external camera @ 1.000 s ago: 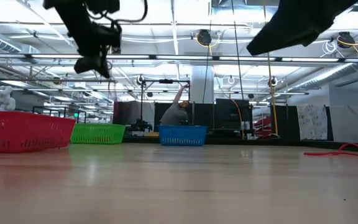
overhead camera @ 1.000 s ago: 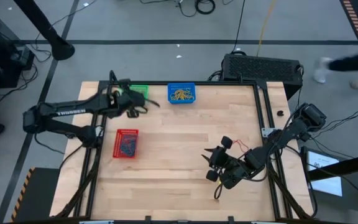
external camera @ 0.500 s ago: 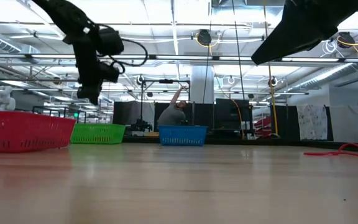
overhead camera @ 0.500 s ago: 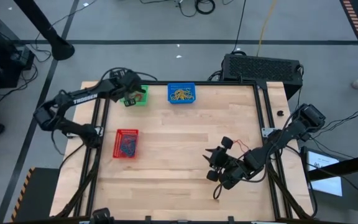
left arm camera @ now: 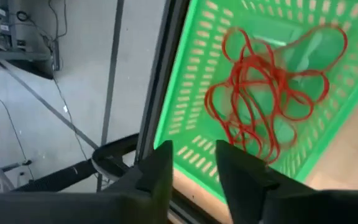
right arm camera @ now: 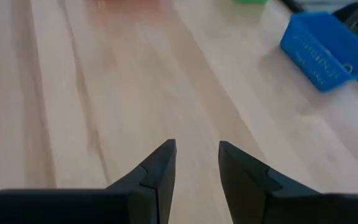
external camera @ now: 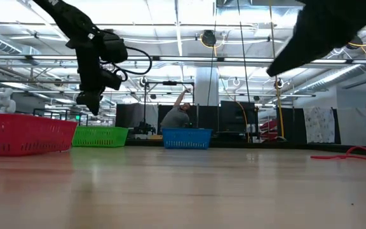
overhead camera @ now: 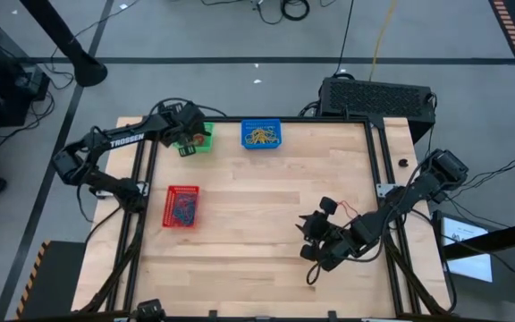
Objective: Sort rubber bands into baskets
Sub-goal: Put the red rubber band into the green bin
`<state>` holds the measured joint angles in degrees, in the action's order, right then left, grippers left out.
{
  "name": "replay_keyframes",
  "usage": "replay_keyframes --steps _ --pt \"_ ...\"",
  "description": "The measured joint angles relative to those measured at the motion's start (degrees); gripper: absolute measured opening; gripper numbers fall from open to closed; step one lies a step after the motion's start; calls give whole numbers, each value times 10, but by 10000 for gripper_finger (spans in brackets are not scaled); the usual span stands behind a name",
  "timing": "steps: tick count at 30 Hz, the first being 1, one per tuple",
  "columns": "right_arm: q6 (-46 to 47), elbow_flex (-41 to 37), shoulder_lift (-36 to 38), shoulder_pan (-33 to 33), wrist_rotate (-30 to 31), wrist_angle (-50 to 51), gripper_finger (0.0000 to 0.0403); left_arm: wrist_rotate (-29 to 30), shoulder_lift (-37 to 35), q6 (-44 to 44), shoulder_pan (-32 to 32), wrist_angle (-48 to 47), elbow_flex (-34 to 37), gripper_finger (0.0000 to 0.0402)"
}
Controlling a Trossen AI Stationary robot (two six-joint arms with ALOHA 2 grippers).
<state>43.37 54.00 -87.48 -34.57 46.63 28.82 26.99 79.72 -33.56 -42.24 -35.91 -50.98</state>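
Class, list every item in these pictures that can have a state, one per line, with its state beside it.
Green basket: upright, holds red rubber bands.
Blue basket: upright, holds yellow-tan bands.
Red basket: upright, holds dark bands.
Left gripper: open, empty, above the green basket.
Right gripper: open, empty, above bare table.

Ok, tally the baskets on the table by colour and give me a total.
Green basket: 1
Blue basket: 1
Red basket: 1
Total: 3 baskets
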Motion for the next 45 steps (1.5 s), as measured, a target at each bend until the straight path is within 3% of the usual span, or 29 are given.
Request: replay_keyframes --steps 3,7,9,13,20,24,31,36,45 --pt "34 0 22 23 -18 55 114 15 0 3 0 -20 0 158" --pt "79 1 48 80 -121 179 114 35 -8 31 4 -32 0 179" --pt "92 0 55 110 -163 240 114 7 -19 43 11 -31 0 180" --pt "79 0 57 162 -209 305 114 -132 -40 52 35 -12 0 180" --pt "-3 0 57 250 -361 346 114 -432 -46 128 103 82 -1 180" --pt "-4 -2 57 288 -395 372 114 -512 -43 148 172 126 -1 180" --pt "-11 -70 56 321 -439 365 114 -518 -43 165 324 196 -1 180" --pt "-18 -134 56 328 -441 337 114 -491 -43 167 418 246 -1 180" --pt "-24 -182 57 328 -470 230 114 -475 1 169 481 391 33 180"
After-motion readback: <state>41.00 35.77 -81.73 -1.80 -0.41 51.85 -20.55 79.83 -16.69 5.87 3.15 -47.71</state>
